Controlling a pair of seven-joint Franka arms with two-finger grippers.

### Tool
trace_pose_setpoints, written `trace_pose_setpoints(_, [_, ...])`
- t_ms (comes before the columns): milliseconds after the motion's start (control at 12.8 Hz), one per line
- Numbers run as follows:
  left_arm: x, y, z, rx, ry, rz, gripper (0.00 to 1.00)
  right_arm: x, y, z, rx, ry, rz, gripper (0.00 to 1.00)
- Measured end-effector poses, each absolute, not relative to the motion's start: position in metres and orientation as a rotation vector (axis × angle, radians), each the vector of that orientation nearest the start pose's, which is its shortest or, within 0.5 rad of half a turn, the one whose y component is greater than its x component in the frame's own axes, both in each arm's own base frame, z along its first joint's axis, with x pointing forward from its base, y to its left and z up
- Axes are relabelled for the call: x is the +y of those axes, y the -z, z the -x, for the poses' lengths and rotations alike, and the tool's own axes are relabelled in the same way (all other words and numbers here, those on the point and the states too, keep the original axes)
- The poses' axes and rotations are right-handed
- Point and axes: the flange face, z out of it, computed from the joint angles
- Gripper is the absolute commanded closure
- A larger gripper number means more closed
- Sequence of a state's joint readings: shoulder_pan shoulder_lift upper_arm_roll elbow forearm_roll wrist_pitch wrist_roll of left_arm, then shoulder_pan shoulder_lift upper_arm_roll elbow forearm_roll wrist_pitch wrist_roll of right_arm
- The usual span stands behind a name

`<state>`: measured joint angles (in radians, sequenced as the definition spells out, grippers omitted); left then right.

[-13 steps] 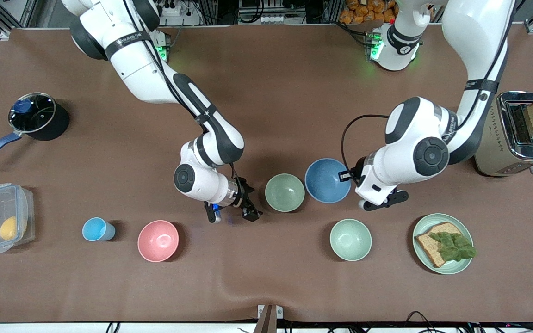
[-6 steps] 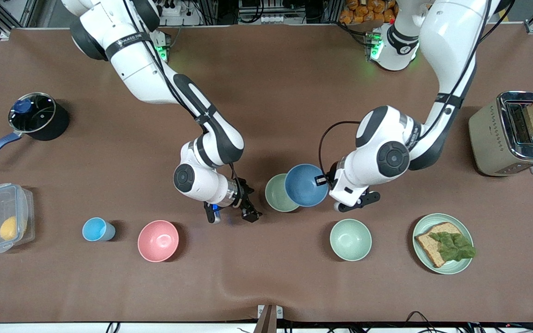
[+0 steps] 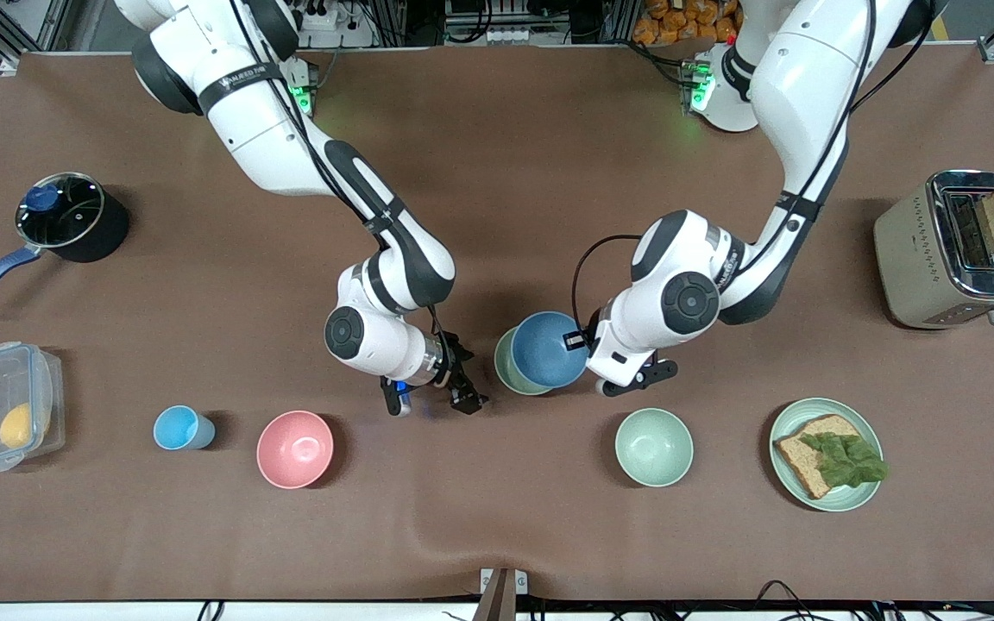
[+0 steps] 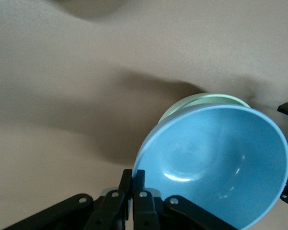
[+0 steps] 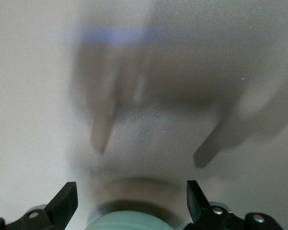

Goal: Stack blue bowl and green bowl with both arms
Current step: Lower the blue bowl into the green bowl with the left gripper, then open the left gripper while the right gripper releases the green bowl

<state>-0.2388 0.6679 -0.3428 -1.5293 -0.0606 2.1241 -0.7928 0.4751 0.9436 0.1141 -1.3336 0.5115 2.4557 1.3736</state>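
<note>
Swinging my left gripper [image 3: 579, 341], clamped on the blue bowl [image 3: 547, 348], across: it's now over the green bowl [image 3: 504, 366], nearly stackable. Right gripper [image 3: 434, 399] waits beside them, fingers spread.

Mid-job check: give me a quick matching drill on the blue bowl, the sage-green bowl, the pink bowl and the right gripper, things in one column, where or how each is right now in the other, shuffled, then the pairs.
Things:
1. blue bowl
2. green bowl
3. pink bowl
4. right gripper

States:
A. open, low over bare table beside the green bowl
B. on the table, mostly covered from above
C. held at its rim by the left gripper, over another bowl
D. alone on the table, between the small blue cup and the right gripper

Pairs: 1-C, 2-B, 3-D, 4-A
</note>
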Motion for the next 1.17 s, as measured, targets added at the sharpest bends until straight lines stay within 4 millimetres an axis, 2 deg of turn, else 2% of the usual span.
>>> trace_pose_setpoints(626, [-0.377, -0.263, -0.599, -0.5, -0.287, 3.288, 1.0, 0.401, -0.176, -0.64, 1.559, -0.369, 2.236, 0.0])
trace_pose_setpoints(1173, [-0.38, -0.246, -0.598, -0.472, -0.264, 3.28, 1.0, 0.4, -0.174, -0.639, 1.562, -0.366, 2.236, 0.0])
